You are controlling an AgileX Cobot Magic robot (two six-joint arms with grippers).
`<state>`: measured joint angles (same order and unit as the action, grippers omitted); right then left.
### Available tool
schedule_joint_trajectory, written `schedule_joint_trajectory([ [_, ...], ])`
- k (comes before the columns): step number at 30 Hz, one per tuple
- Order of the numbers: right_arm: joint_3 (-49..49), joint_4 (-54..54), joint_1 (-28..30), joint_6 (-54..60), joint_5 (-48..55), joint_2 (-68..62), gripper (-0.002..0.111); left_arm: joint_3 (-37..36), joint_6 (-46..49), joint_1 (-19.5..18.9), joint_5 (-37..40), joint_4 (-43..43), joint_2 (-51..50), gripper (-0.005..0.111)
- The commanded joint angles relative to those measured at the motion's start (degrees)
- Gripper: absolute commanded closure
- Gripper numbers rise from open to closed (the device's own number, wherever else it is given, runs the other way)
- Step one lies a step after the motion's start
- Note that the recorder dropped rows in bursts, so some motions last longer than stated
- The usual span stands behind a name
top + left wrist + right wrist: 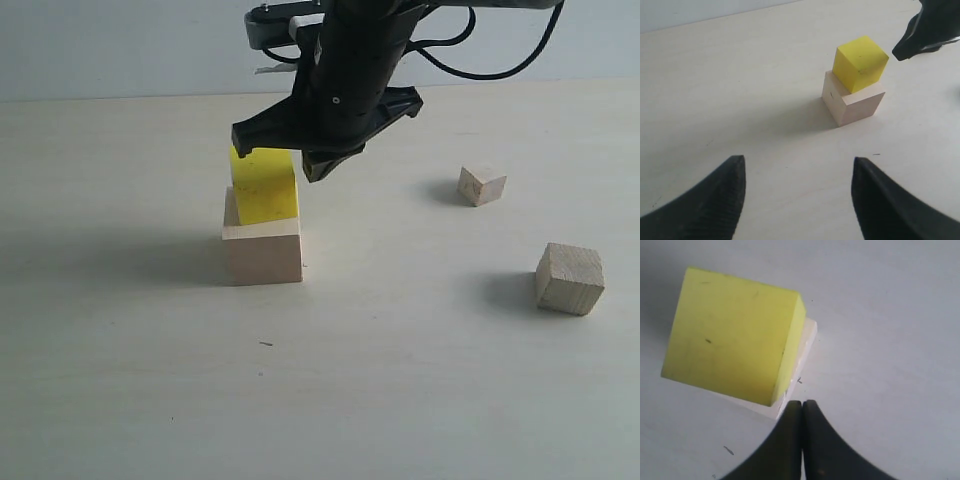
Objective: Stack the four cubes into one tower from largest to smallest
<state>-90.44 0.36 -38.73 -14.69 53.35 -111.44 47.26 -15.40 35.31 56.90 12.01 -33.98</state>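
Judging by how things lie, the second tier is still being straightened: the yellow cube (265, 186) sits on the large pale cube (262, 252), set toward the back of its top face and slightly turned, so a strip of pale wood shows along the front. The right pincer (801, 410) hangs just above and beside the yellow cube with its tips pressed together and nothing between them (the wrist view shows them meeting in a single point over the stack's edge). The left pincer (799, 165) is spread wide and empty, high over the surface (120, 380) and well apart from the stack. The medium wooden cube (569, 278) and the small wooden cube (482, 184) both lie loose on the surface off to the right in the exterior view, the small one farther back. The next move probably falls to the right arm: push the yellow cube with the closed tips to square it on the large cube. Placing the medium cube afterwards will likely need care, since the yellow cube offers a smaller landing.
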Motion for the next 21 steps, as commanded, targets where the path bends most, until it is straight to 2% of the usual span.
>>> schedule_joint_trajectory([
  [1,0.3,1.3,0.2,1.7,0.0,-0.9,0.108,-0.1,0.0,-0.1,-0.9,-0.3,0.0,0.046],
  [7,0.3,1.5,0.2,2.8,-1.3,-1.8,0.108,-0.1,0.0,-0.1,-0.9,-0.3,0.0,0.046],
  [13,0.3,6.7,0.1,5.7,-1.1,-2.0,0.108,-0.1,0.0,-0.1,-1.3,-0.3,0.0,0.046],
  [21,0.3,-1.6,0.1,1.4,-0.1,-2.0,0.108,-0.1,0.0,-0.1,-1.0,-0.3,0.0,0.046],
])
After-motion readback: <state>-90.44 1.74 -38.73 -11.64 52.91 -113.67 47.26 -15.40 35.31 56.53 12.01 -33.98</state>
